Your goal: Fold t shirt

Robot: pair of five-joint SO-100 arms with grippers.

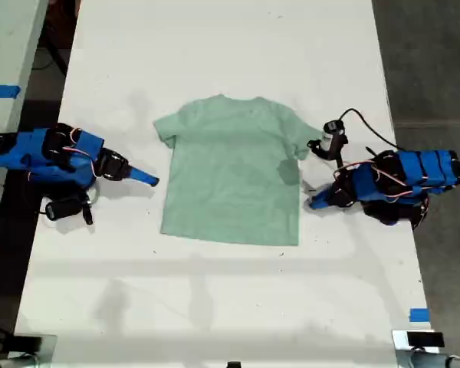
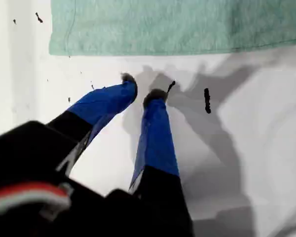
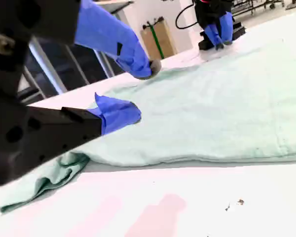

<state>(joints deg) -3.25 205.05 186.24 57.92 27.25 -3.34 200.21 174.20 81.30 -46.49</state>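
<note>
The t shirt point(image 1: 234, 180) lies flat on the white table, pale mint green, neck toward the far edge and both sleeves spread. My first gripper point(image 1: 313, 201) rests on the table just off the shirt's side at the exterior view's right. Its wrist view shows the blue fingers point(image 2: 155, 128) slightly open with nothing between them, short of the t shirt's point(image 2: 177, 24) straight edge. My second gripper point(image 1: 149, 180) points at the shirt's opposite side from the exterior view's left. It hovers slightly open point(image 3: 135, 91) at the edge of the t shirt point(image 3: 227, 108), empty, with a bunched sleeve point(image 3: 49, 180) beside it.
The white table point(image 1: 230, 61) has bare surface on all sides of the shirt. Blue tape marks point(image 1: 418, 314) sit near the front at the exterior view's right. Small dark specks point(image 2: 206, 100) dot the table. A cardboard box point(image 3: 160, 37) stands beyond the table.
</note>
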